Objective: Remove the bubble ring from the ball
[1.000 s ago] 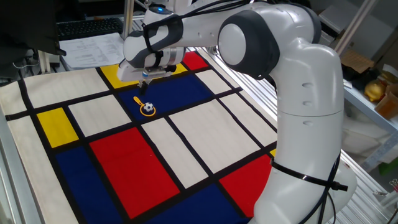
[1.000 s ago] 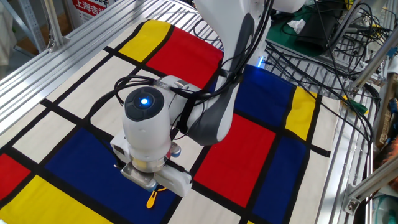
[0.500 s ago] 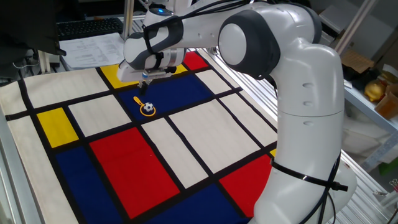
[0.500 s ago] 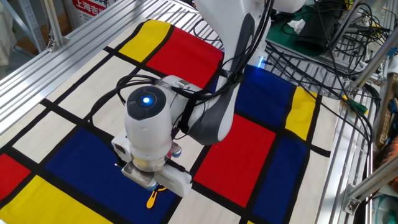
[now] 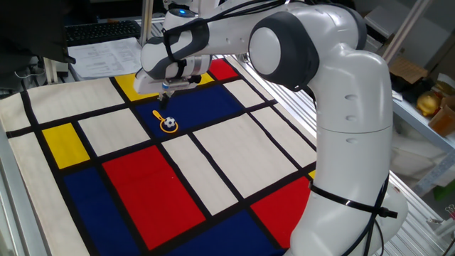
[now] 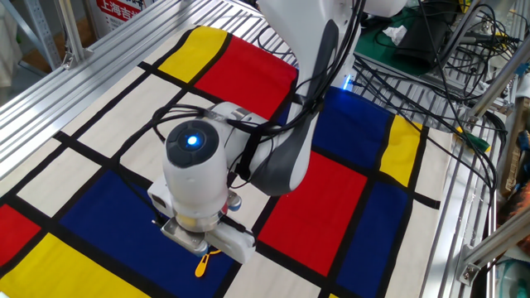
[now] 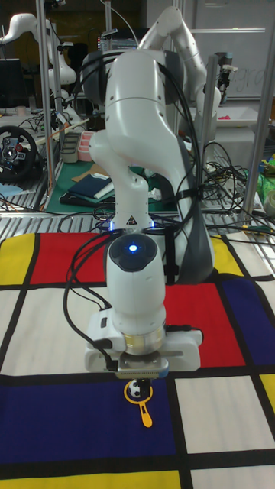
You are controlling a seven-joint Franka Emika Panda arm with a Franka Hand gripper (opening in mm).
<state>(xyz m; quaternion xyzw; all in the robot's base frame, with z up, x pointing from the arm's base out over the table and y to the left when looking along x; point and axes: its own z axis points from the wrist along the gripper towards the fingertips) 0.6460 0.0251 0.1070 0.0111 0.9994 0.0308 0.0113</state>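
Orange bubble ring [image 5: 168, 122] encircles one ball [image 5: 170, 123]; one gripper [image 5: 166, 98] above, finger spacing unclear.

I see an orange-yellow bubble ring [image 5: 167, 121] around a white ball [image 5: 170, 123] with black patches, both lying on a navy-blue panel. The tablecloth [image 5: 213, 153] is a grid of red, yellow, blue and cream rectangles split by black lines, with red at 6 o'clock of the ball. My arm [image 5: 334, 107] is glossy white with dark grey joints, and a blue light [image 6: 192, 140] glows on its wrist.
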